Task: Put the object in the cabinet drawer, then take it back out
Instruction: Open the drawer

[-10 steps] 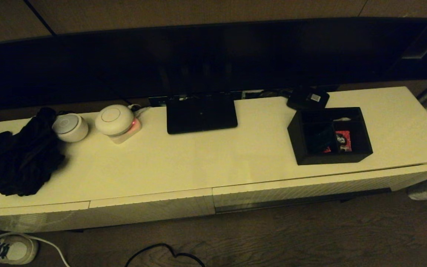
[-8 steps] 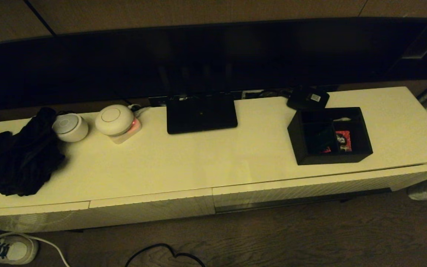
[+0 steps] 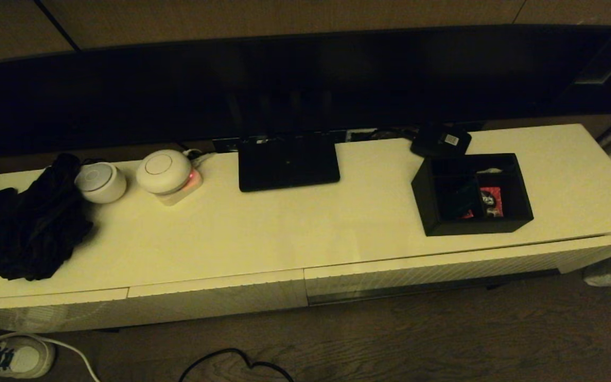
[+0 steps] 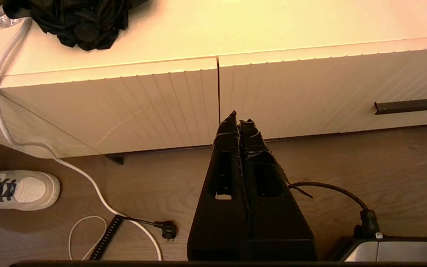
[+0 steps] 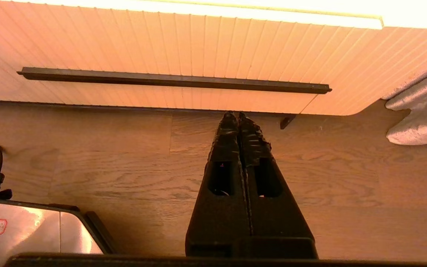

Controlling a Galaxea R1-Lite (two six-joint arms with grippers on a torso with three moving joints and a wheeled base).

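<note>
The black open-top organiser box point(image 3: 475, 227) stands on the right part of the cream cabinet top point(image 3: 284, 228), with red-and-white packets point(image 3: 490, 200) in a front compartment. Below it the wide ribbed cabinet drawer point(image 3: 443, 271) is closed; its dark handle bar point(image 5: 172, 79) shows in the right wrist view. Neither arm appears in the head view. My left gripper point(image 4: 239, 120) hangs shut and empty low before the seam between two drawer fronts. My right gripper point(image 5: 234, 115) is shut and empty over the wooden floor, below the drawer front point(image 5: 198, 48).
A flat black router point(image 3: 288, 162), a small black device with a white label point(image 3: 441, 140), two white round devices point(image 3: 164, 171) and a black cloth point(image 3: 32, 228) lie on the cabinet top. A dark screen point(image 3: 305, 79) stands behind. Cables point(image 4: 87, 178) and a shoe point(image 3: 19, 358) are on the floor.
</note>
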